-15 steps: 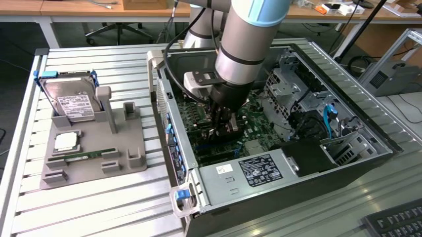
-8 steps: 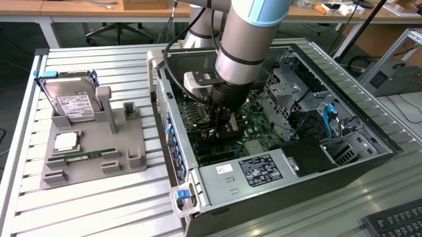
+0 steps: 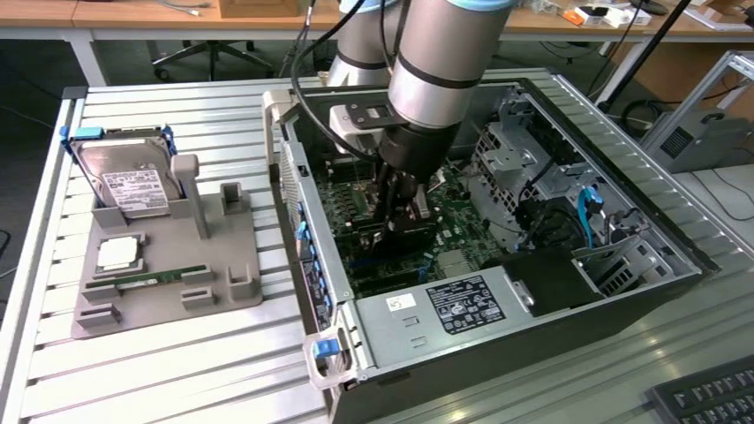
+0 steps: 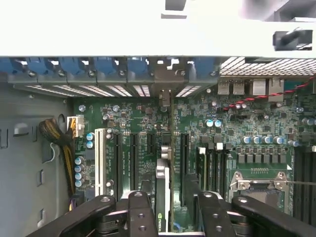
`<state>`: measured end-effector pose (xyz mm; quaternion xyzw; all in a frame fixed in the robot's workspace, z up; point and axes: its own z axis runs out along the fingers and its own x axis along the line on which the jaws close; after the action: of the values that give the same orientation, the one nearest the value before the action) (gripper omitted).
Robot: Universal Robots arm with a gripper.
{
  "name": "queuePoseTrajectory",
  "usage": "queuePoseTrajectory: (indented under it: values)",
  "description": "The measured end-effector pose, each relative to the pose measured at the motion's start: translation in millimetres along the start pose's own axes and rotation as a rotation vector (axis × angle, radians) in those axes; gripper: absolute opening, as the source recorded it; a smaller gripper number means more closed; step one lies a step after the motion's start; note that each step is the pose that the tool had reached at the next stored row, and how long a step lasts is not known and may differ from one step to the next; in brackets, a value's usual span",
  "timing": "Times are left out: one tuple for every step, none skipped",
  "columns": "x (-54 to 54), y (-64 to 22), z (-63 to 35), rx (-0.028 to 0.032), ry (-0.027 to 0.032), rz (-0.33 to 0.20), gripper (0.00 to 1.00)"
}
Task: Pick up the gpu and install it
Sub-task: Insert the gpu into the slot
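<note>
Inside the computer case [image 3: 659,291], the gpu [image 4: 163,197] stands edge-on between the part-open claw [image 4: 170,210].

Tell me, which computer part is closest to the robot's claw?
The gpu, standing on edge on the motherboard inside the case, right in the open gripper. The hard drive and memory stick sit outside on the grey tray.

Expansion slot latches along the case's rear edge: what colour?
Blue latches, seen best in the wrist view, above the motherboard.
</note>
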<state>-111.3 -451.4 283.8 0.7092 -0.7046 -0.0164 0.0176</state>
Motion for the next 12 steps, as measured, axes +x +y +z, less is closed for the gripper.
queuePoseTrajectory:
  values:
    - [-0.5,-0.1,-0.2,0.0,0.0003,0.0,0.32]
    - [-0.7,-0.1,-0.2,0.0001,0.0002,0.0,0.32]
    - [-0.7,-0.4,-0.2,-0.0001,0.0001,0.0,0.25]
    - [-0.8,-0.9,-0.2,-0.0004,0.0002,0.0,0.2]
    - [-0.8,-2.2,-0.3,-0.0013,0.0002,0.0,0.13]
    - [-0.8,-4.1,-0.4,-0.0027,0.0003,-0.001,0.1]
    - [-0.7,-7.6,-0.6,-0.0054,0.0003,-0.001,0.1]
    - [-0.5,-12.8,-0.8,-0.0099,0.0003,-0.001,0.1]
    - [-0.4,-18.4,-1.1,-0.0154,0.0002,-0.002,0.1]
    - [-0.2,-23.2,-1.3,-0.0203,0.0003,-0.002,0.1]
    - [-0.2,-27.3,-1.5,-0.0246,0.0002,-0.002,0.1]
    - [-0.1,-32.1,-1.7,-0.0296,0.0002,-0.002,0.1]
